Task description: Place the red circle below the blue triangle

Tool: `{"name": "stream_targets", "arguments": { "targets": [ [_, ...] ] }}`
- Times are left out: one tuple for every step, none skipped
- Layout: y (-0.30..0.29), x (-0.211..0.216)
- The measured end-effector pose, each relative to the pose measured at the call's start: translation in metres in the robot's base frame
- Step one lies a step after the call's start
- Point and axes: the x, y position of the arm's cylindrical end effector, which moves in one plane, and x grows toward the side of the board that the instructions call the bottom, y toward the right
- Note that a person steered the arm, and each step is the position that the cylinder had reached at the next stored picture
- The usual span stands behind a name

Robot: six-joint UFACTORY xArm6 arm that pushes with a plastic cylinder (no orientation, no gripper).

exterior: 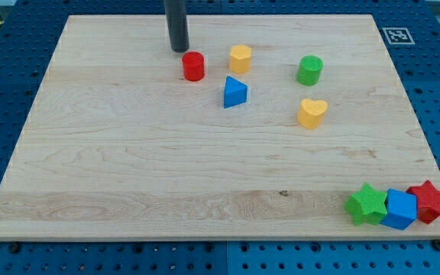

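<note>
Nearest the camera, at the table's (128,191) bottom-right corner, a green star (367,203), blue block (400,209) and red star (428,201) sit touching in a row, uninvolved. Task not accomplished: the red circle (193,66) lies near the top edge, up and to the view's left of the blue triangle (234,92), not below it. My tip (179,49) stands just beside the circle's upper left. No gripper is fitted, so nothing is held. Remaining, in my judgement: the whole push down and around the triangle.

a small red circle (193,66), a short upright cylinder, is sitting near the board's top edge, left of centre. a blue triangle (234,92) is lying just beside it, lower and to the view's right, not touching.
</note>
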Motion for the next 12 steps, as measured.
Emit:
{"name": "stream_targets", "arguments": {
  "targets": [
    [0.008, 0.002],
    [0.008, 0.012],
    [0.008, 0.02],
    [-0.001, 0.021],
    [0.003, 0.035],
    [0.017, 0.062],
    [0.031, 0.09],
    [0.043, 0.115],
    [0.05, 0.137],
    [0.058, 0.159],
    [0.066, 0.178],
    [0.069, 0.179]
  ]
}}
